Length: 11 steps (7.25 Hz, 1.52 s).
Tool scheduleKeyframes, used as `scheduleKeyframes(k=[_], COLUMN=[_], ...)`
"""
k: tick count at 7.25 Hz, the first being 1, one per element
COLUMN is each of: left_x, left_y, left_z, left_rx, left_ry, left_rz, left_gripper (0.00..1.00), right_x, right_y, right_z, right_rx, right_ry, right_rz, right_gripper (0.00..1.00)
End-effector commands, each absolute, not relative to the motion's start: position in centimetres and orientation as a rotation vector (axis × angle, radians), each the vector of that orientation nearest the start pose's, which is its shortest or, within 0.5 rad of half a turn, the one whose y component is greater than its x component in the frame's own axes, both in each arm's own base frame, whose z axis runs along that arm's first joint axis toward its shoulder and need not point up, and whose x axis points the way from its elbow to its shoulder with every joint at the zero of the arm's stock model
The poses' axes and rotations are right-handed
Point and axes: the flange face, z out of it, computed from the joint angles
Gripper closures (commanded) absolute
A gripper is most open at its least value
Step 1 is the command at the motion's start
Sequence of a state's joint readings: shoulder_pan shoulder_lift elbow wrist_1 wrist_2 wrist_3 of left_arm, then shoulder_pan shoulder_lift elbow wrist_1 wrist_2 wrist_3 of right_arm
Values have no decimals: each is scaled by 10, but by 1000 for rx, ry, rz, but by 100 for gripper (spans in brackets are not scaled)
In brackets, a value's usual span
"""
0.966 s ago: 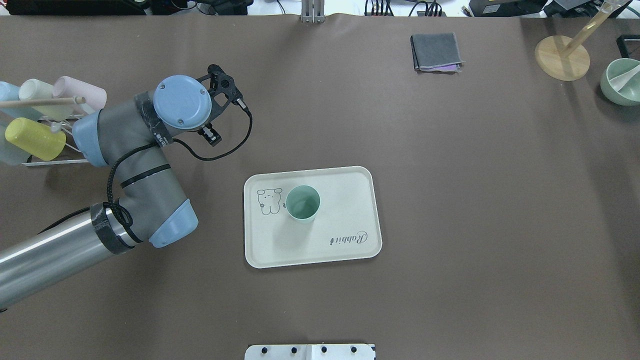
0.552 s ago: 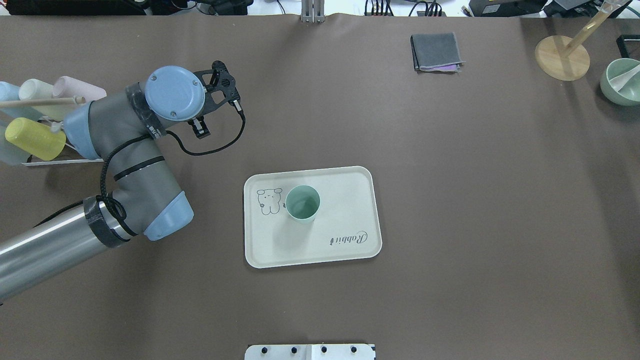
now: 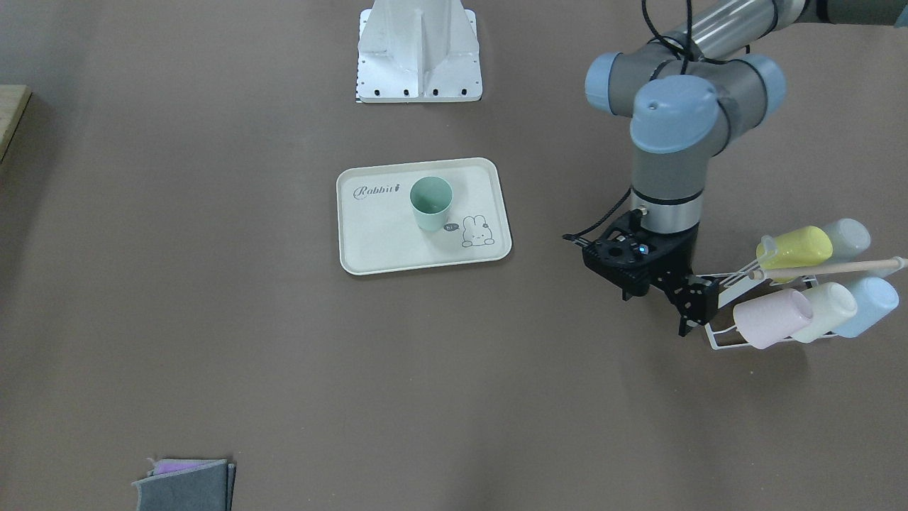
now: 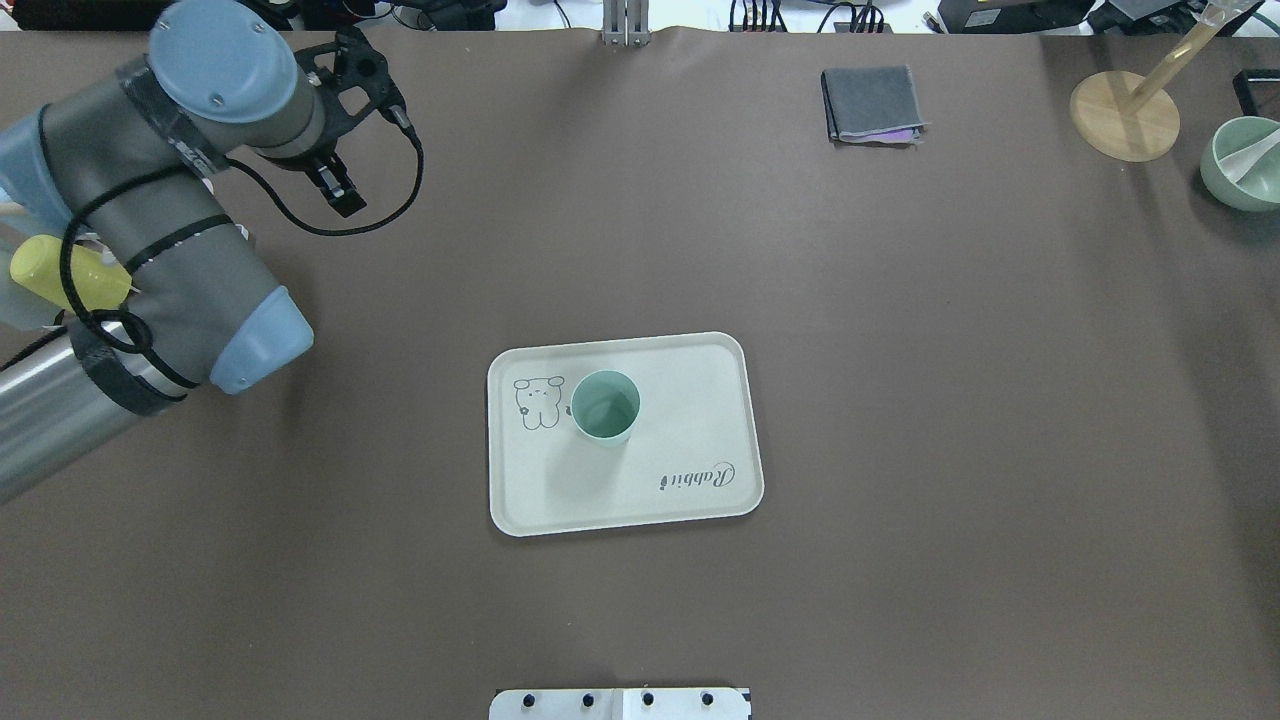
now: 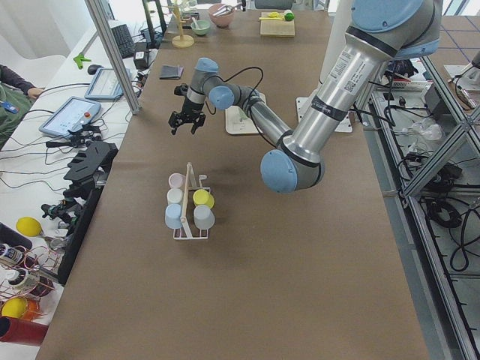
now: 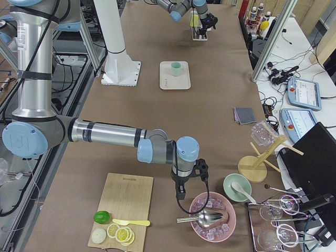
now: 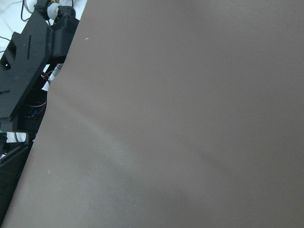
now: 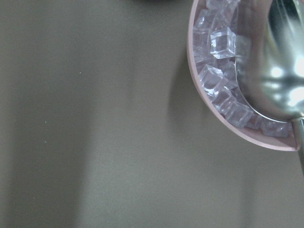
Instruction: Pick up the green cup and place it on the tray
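The green cup [image 4: 605,407] stands upright on the cream tray [image 4: 690,400], beside the bunny drawing; it also shows in the front-facing view [image 3: 430,202]. My left gripper [image 3: 656,312] is open and empty. It hangs above the bare table far from the tray, close to the cup rack [image 3: 801,298]. In the overhead view only one of its fingers [image 4: 338,190] shows below the wrist. My right gripper [image 6: 181,194] shows only in the right side view, next to a pink bowl of ice [image 6: 212,218]; I cannot tell whether it is open or shut.
The rack holds yellow [image 4: 60,275], pink [image 3: 770,318], pale and blue cups. A folded grey cloth [image 4: 873,103] lies at the far side. A wooden stand [image 4: 1125,112] and a green bowl [image 4: 1245,160] are at the far right. A metal scoop lies in the ice bowl [image 8: 223,104].
My left arm has swung away from the tray toward the far left corner. The green cup stays on the tray.
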State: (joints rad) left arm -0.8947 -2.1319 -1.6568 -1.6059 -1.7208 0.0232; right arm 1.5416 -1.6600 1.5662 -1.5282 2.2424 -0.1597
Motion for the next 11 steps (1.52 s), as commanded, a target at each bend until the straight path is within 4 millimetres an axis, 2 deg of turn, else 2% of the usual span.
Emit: scheduleKeyframes(k=[1, 2, 5, 6, 7, 10, 11], left_x=[214, 166, 51, 28, 19, 2, -18], left_y=[-622, -625, -594, -577, -556, -513, -499], left_z=[342, 364, 451, 483, 512, 564, 584], left_rx=[506, 463, 322, 274, 229, 182, 187], left_ry=[551, 617, 791, 825, 842, 854, 841], left_rz=[605, 545, 360, 307, 276, 299, 309], left_gripper=[1, 1, 1, 1, 1, 1, 1], right_x=[58, 58, 58, 58, 58, 58, 58], right_y=[-452, -452, -452, -454, -454, -453, -455], right_z=[705, 705, 704, 702, 702, 706, 703], right_rx=[-4, -5, -2, 3, 3, -4, 1], right_ry=[-673, -674, -677, -677, -677, -673, -674], right_rz=[-165, -164, -165, -167, -167, -165, -167], right_gripper=[0, 0, 0, 0, 0, 0, 0])
